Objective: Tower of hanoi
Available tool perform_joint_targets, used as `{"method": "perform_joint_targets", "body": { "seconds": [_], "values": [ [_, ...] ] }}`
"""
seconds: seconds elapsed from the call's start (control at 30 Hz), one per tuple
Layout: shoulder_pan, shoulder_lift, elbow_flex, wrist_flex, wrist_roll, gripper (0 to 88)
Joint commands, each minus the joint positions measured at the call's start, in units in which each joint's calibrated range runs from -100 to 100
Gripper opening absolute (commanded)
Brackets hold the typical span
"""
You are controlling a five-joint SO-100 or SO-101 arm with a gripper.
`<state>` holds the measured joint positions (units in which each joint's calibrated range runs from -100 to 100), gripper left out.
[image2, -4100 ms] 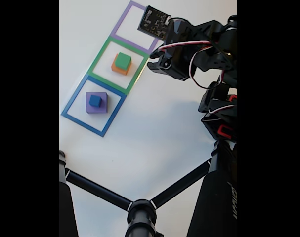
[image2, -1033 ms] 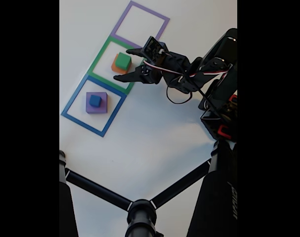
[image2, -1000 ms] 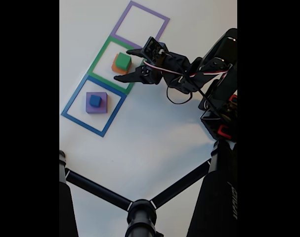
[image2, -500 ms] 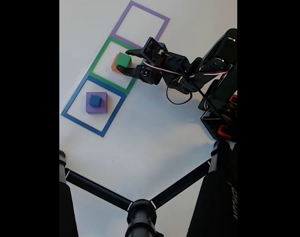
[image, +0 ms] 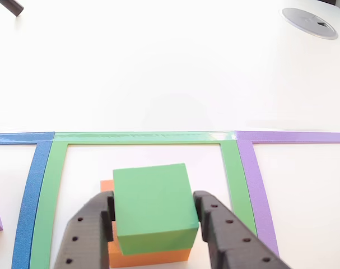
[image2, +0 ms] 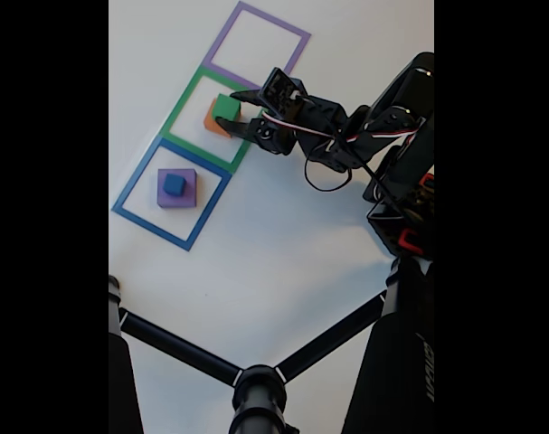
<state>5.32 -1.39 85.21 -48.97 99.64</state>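
Between the claw (image: 153, 224) fingers sits the green block (image: 153, 207), atop the orange block (image: 150, 256) inside the green outline (image: 141, 138). A second ago the jaws stood wide; now they've narrowed to touching its sides, so lifting looks next. Beyond the claw's left finger in the fixed view, the blue cube (image2: 174, 184) rests on the purple block (image2: 185, 197).

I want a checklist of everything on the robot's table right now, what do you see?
Surface: white table, three flat square outlines in a row: blue, green, purple.
Job's things: green block stacked on orange block inside the green outline; blue cube on purple block inside the blue outline.
Clutter: nothing seen.
Gripper: gripper, one finger on each side of the green block; contact cannot be confirmed.
Cables: red-and-white wires on the arm.
Surroundings: black tripod legs in the fixed view.
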Motion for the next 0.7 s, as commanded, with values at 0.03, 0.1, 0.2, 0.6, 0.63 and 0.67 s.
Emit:
{"method": "perform_joint_targets", "body": {
  "seconds": [0.03, 0.1, 0.2, 0.6, 0.63, 0.67],
  "values": [
    [-0.34, -11.32, -2.12, 12.05, 0.36, 9.4],
    [-0.24, -18.67, -4.49, 23.14, 0.36, 9.5],
    [-0.05, -30.06, -9.85, 43.63, 0.36, 10.1],
    [7.91, -48.06, -50.76, 117.96, 0.36, 9.7],
    [8.48, -47.58, -55.40, 122.41, 0.36, 9.6],
    [8.96, -47.17, -59.31, 125.98, 0.36, 9.5]
  ]
}}
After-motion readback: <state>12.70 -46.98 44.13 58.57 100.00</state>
